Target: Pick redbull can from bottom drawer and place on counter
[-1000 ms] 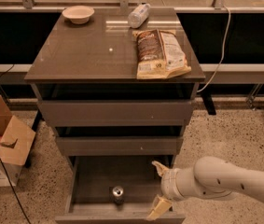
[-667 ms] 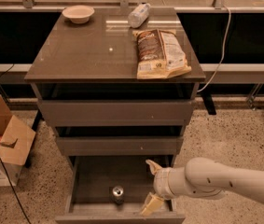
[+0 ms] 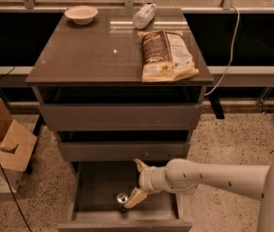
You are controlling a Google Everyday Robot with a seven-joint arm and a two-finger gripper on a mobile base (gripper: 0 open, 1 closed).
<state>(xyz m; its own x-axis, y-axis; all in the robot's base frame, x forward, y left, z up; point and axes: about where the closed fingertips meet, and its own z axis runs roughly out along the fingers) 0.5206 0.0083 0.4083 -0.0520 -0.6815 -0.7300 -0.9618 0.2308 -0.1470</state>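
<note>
Gripper (image 3: 137, 181) low over the bottom drawer (image 3: 95, 190), reaching in from the right on a pale arm (image 3: 214, 175). We see its two tan fingers (image 3: 134, 197) spread wide apart: one points up toward the front of the middle drawer (image 3: 122, 150), the other angles down into the open box. Nothing is clamped between them.

Bottom drawer stands open, its dark floor in full view. The can (image 3: 122, 198) stands upright on that floor, near the front wall and about midway across, silver top facing us. The lower finger ends just beside the can on its right — we cannot tell whether the two touch. The can lies outside the gap between the fingers, left of it.

Middle drawer and top drawer (image 3: 122, 116) are closed or nearly so, with a dark gap above each.

On the counter (image 3: 88, 57):
- a pale bowl (image 3: 81, 14) at the far left corner
- a clear bottle (image 3: 144, 15) lying on its side at the far edge, right of centre
- a snack bag (image 3: 168, 54) flat on the right side, its near end reaching the front edge

Floor is speckled stone. A cardboard box (image 3: 8, 153) sits open to the left of the cabinet — well apart from the drawer. A cable (image 3: 229, 52) hangs down at the right.
</note>
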